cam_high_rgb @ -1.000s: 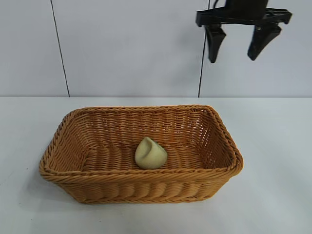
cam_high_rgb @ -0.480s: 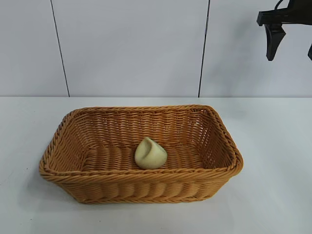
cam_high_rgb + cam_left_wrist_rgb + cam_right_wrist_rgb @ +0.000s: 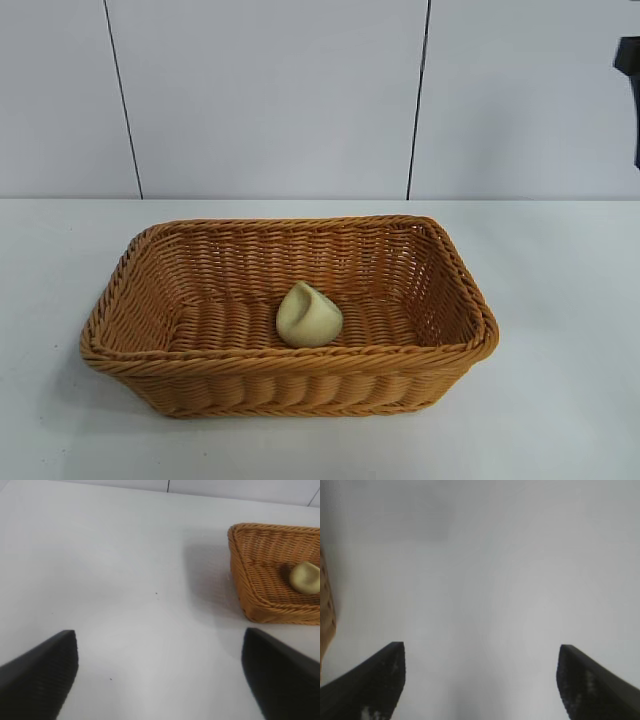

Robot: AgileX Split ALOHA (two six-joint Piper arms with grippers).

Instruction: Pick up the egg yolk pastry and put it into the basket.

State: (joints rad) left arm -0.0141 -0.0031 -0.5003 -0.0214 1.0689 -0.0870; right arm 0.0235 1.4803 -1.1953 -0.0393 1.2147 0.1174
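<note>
The pale cream-yellow egg yolk pastry (image 3: 308, 316) lies on the floor of the orange-brown wicker basket (image 3: 455, 268), near the middle. The left wrist view shows both from the side, pastry (image 3: 305, 577) inside basket (image 3: 257, 610). My left gripper (image 3: 160, 672) hangs open over bare table, well away from the basket, nothing between its fingers. My right gripper (image 3: 480, 677) is open and empty above white table; one edge of the basket (image 3: 326, 620) shows beside it. In the exterior view only a dark sliver of the right arm (image 3: 630, 70) remains at the upper right edge.
The white table (image 3: 560, 330) spreads around the basket on all sides. A white panelled wall (image 3: 270, 100) stands behind it.
The right gripper, open and empty, has swung away to the right from above the basket's back right corner and nearly left the exterior view. The pastry and basket have not moved.
</note>
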